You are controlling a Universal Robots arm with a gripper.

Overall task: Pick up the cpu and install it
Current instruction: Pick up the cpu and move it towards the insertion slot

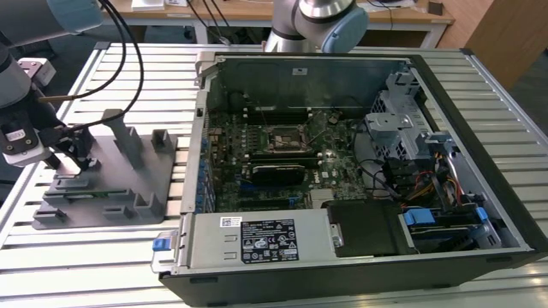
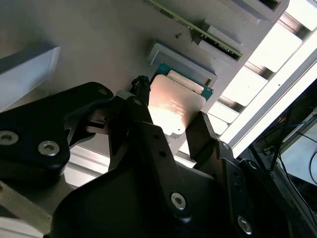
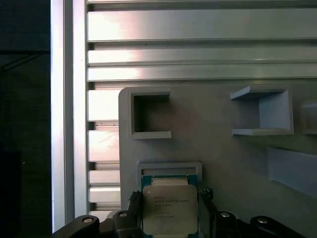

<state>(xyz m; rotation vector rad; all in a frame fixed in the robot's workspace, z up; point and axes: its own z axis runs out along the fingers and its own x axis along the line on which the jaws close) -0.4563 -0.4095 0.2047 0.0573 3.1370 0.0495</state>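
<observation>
The arm reaches straight down over the grey tray [image 1: 128, 192] on the tabletop, left of the computer case [image 1: 479, 128] in the exterior view. The jaws of the gripper [image 3: 170, 196] stand apart, straddling the cpu [image 3: 170, 215] in its tray pocket. Its printed lines are too small to read.

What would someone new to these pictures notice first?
The big open black computer case, its green motherboard exposed, takes up the exterior view's centre and right. On that view's left, the arm's black gripper is down on a grey plastic tray with upright posts, at a small square silvery cpu on it.
</observation>
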